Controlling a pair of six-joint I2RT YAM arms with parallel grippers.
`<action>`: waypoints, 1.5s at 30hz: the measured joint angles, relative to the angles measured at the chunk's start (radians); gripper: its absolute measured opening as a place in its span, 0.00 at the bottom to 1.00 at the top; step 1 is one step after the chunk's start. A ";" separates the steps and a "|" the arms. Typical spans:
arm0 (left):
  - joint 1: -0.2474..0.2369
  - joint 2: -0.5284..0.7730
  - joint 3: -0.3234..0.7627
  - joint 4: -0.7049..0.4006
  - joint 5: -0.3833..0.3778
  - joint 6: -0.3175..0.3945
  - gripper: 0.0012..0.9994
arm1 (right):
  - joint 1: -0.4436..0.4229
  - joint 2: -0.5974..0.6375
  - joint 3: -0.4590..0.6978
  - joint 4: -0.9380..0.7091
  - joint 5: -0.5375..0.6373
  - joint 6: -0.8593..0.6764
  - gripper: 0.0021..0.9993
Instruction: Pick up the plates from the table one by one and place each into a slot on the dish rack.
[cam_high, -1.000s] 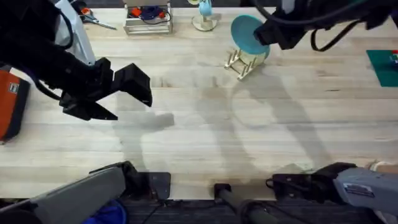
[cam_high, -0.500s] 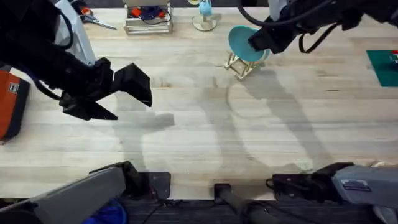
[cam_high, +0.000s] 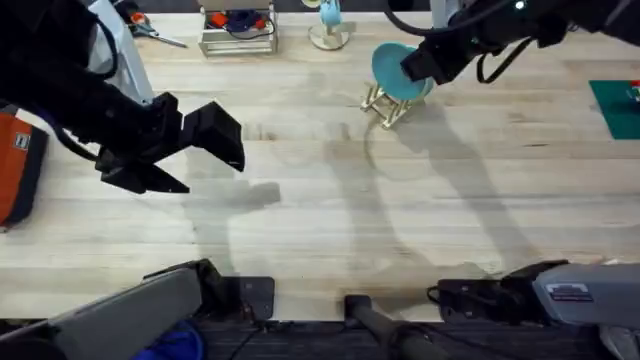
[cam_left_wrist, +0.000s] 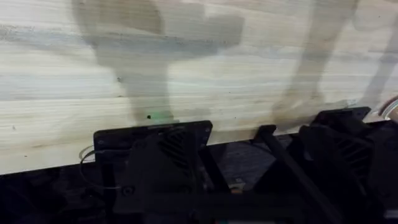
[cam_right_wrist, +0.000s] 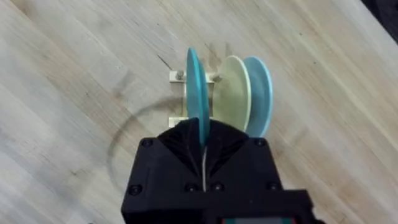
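Observation:
My right gripper (cam_high: 418, 66) is shut on a turquoise-blue plate (cam_high: 392, 66), held upright just over the small light-wood dish rack (cam_high: 384, 104) at the back of the table (cam_high: 330, 220). From the right wrist view the turquoise plate (cam_right_wrist: 196, 99) stands edge-on at the rack's (cam_right_wrist: 179, 77) front slot, gripped low by the right gripper (cam_right_wrist: 203, 134). A cream plate (cam_right_wrist: 233, 93) and a light-blue plate (cam_right_wrist: 261, 93) stand in the slots behind it. My left gripper (cam_high: 205, 150) hovers open and empty over the table's left side.
Along the back edge lie scissors (cam_high: 152, 30), a wooden tray of blue cable (cam_high: 238, 30) and a round stand with a blue top (cam_high: 328, 25). A dark green mat (cam_high: 616, 106) is at the right edge, an orange object (cam_high: 16, 165) at the left.
The right gripper has carried the turquoise plate a little left and lower, closer onto the rack. The left arm has not moved.

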 joint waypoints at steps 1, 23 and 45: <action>0.000 0.000 0.000 0.000 0.000 0.000 0.99 | 0.000 0.006 0.000 0.000 0.000 0.001 0.03; 0.000 0.000 0.000 0.000 0.000 0.000 0.99 | 0.000 0.114 0.000 0.003 0.000 0.004 0.03; 0.000 0.000 0.000 0.000 0.000 0.000 0.99 | 0.000 0.145 0.001 0.008 -0.008 0.011 0.28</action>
